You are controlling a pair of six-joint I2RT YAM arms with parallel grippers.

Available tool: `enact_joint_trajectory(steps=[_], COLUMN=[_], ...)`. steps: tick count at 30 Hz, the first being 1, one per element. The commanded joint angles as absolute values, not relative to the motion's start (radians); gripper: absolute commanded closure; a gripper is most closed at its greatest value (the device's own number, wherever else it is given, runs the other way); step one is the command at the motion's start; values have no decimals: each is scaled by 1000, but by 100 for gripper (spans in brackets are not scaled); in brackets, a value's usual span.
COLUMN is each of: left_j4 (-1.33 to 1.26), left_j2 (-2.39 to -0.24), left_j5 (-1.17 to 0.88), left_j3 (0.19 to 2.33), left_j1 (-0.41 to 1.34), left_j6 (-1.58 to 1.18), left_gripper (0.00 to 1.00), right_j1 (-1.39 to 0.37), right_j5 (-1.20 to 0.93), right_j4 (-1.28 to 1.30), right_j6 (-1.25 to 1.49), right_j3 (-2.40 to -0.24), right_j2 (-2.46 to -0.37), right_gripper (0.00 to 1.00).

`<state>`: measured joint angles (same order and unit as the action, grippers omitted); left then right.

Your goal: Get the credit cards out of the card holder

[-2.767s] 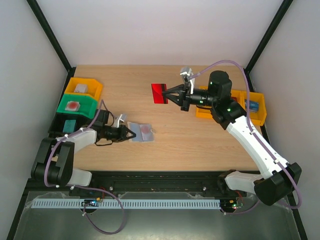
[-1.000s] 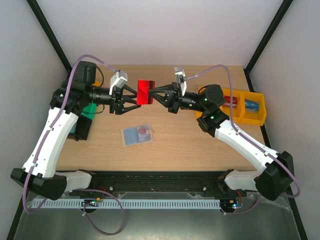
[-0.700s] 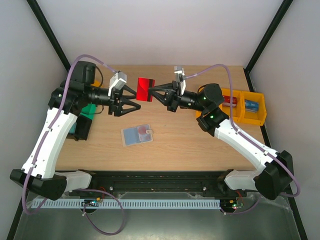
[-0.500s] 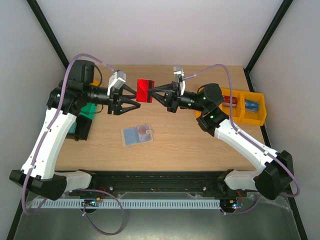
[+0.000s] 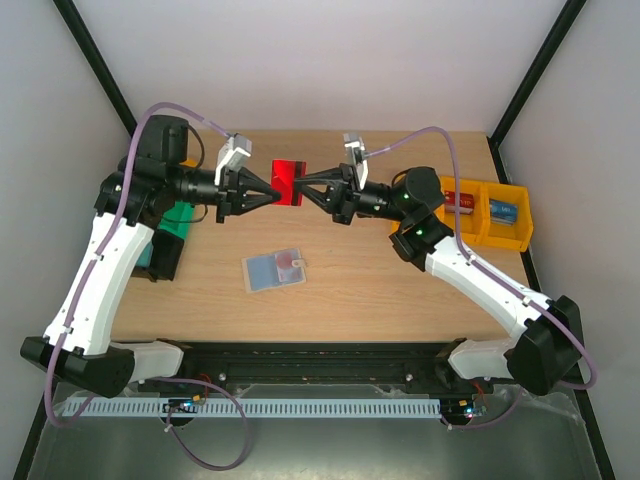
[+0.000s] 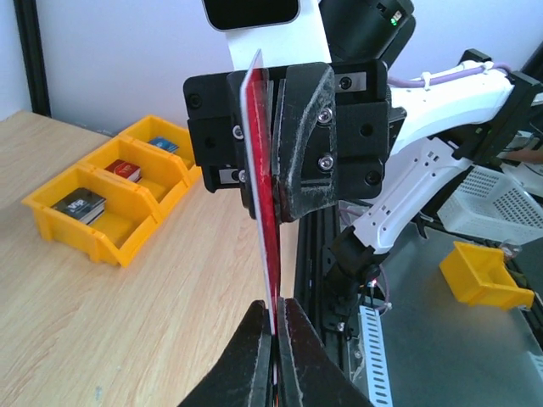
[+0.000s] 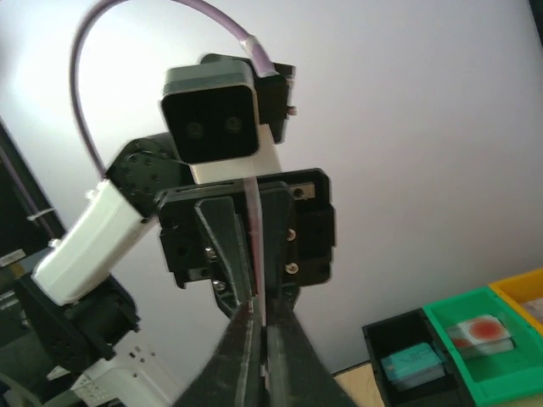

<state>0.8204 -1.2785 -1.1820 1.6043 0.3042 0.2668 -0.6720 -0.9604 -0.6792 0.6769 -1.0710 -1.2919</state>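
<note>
White walls and black corner posts enclose the wooden table (image 5: 400, 290). From the left come a green bin (image 5: 177, 218), then the left pincer (image 5: 274, 187) and the right pincer (image 5: 302, 189), both clamped on the red credit card (image 5: 289, 172) above the table, then yellow bins (image 5: 505, 238). The card holder (image 5: 274, 268) lies open on the wood.

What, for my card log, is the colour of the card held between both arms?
The credit card is red, clearest in top external view.
</note>
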Motion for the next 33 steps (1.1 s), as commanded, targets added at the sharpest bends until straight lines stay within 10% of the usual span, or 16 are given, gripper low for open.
enact_joint_trajectory(steps=[1, 10, 20, 33], left_j4=[788, 754, 397, -897], left_j2=[-1262, -1233, -1189, -958], left_j5=[-1073, -404, 683, 395], left_j3=[1588, 1552, 1372, 863], left_j1=[303, 305, 463, 619], left_j6=[241, 277, 1099, 2195], left_gripper=[98, 98, 98, 98], right_j1=[-680, -618, -572, -671], right_j5=[-891, -661, -444, -662], right_j4=[-570, -293, -75, -415], right_j6=[584, 565, 714, 853], right_j3=[-1120, -1185, -1366, -1406], right_j2=[-1276, -1268, -1346, -1445], right_gripper=[92, 41, 34, 26])
